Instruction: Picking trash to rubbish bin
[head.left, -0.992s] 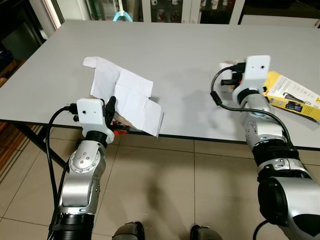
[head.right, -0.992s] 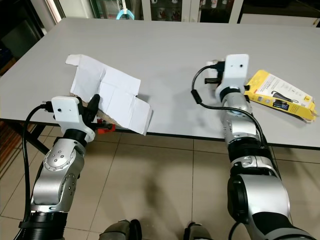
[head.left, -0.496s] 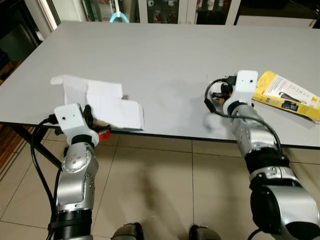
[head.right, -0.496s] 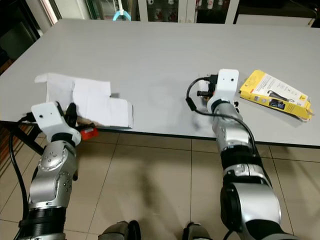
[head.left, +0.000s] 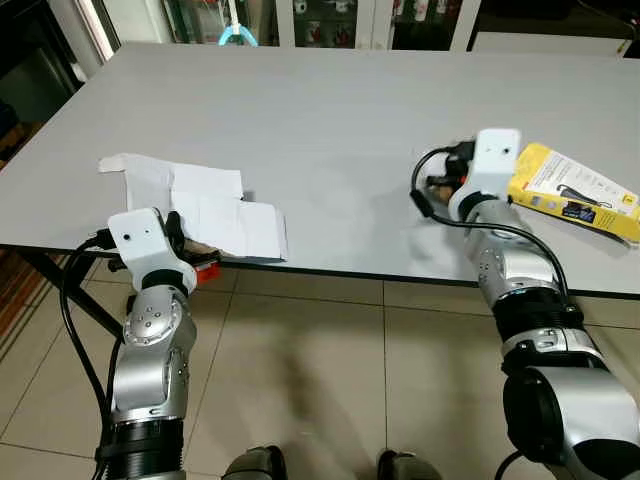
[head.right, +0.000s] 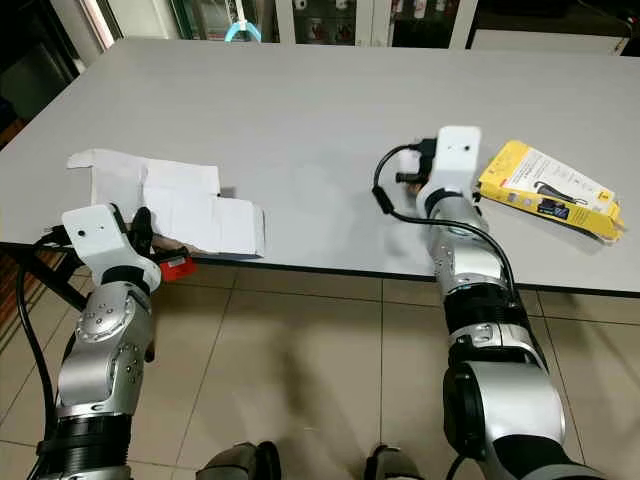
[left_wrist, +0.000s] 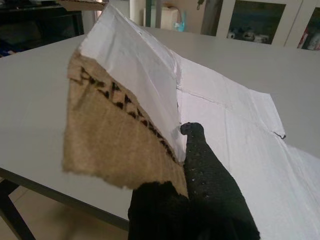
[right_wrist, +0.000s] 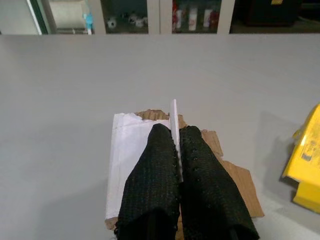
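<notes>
Fingers of your left gripper (left_wrist: 192, 200) are pinched on the flattened carton (head.left: 205, 205) at the counter (head.left: 330, 110) edge, right gripper (right_wrist: 177, 180) pinches a cardboard scrap (right_wrist: 145, 165) beside the yellow package (head.left: 575, 190).

Both arms raised to table-edge height, each gripper closed on a piece of card.

The left arm (head.left: 150, 360) stands near-vertical from the lower left, its wrist at the table's near edge; the left gripper (left_wrist: 187, 165) points forward over the edge, with its black fingers (left_wrist: 210, 185) pressed together on the torn edge of a card sheet (left_wrist: 125, 115). The right arm (head.left: 525, 300) reaches up and forward from the lower right, elbow bent, wrist above the tabletop; the right gripper (right_wrist: 176, 150) has both fingers (right_wrist: 152, 170) clamped flat against a thin card scrap (right_wrist: 174, 112), which stands on edge between them.
</notes>
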